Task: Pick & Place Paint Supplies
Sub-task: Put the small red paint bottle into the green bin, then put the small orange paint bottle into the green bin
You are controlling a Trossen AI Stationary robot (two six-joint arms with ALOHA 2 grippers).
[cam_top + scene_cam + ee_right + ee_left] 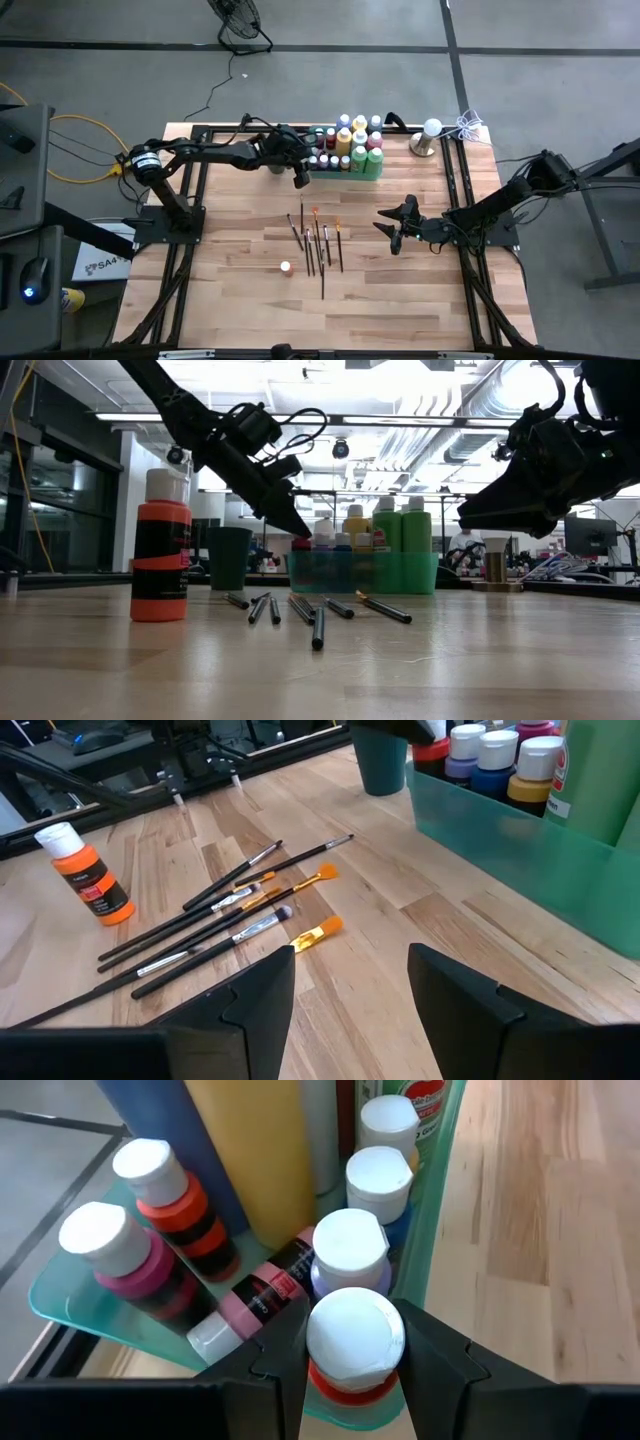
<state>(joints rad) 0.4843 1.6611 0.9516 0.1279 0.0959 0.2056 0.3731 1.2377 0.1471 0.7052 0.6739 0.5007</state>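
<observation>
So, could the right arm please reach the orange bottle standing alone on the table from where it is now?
Probably yes: the right tool is open, and only flat paintbrushes lie before the orange bottle.

A wooden table is seen. The paintbrushes are scattered in front of the green tray, an orange bottle beside them.

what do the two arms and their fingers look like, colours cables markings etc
Both arms are dark, slim and jointed. The left arm has a pale band with an orange mark near its elbow and loose black cables looping over its wrist. The right arm is plain black. Each gripper, left gripper and right gripper, has two blocky matte black fingers with angular stepped inner edges.
</observation>
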